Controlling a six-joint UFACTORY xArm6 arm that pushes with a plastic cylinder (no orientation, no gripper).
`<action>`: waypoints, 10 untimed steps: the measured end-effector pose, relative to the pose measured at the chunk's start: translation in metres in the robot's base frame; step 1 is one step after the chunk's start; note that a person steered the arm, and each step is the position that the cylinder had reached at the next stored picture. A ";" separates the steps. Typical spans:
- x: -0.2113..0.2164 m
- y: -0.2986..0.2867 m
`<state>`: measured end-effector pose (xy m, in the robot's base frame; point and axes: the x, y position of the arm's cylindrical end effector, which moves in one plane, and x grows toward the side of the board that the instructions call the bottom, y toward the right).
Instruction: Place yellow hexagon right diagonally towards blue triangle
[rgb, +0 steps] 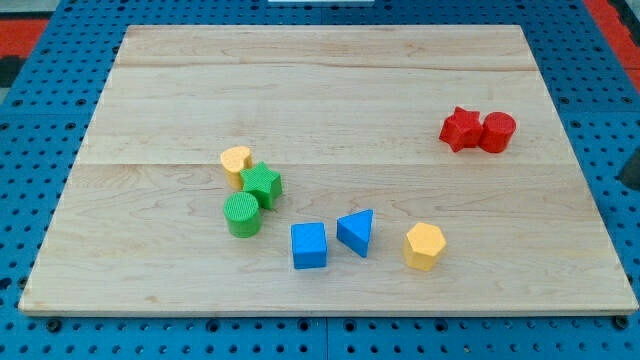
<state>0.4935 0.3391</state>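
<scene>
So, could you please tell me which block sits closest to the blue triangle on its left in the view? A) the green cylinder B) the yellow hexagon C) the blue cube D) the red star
C: the blue cube lies just to the view's left of the blue triangle, while the yellow hexagon is on its right; my tip shows only partly, at the view's right edge.

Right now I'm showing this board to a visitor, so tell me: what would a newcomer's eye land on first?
Probably the red pair near the view's right edge, a red star touching a red cylinder, set apart from everything else. Next, the loose row near the view's bottom: blue cube, blue triangle, yellow hexagon. My tip shows only partly in this view, at the right edge.
</scene>
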 end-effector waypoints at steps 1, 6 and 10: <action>0.062 -0.035; 0.084 -0.308; -0.006 -0.284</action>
<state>0.4875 0.0553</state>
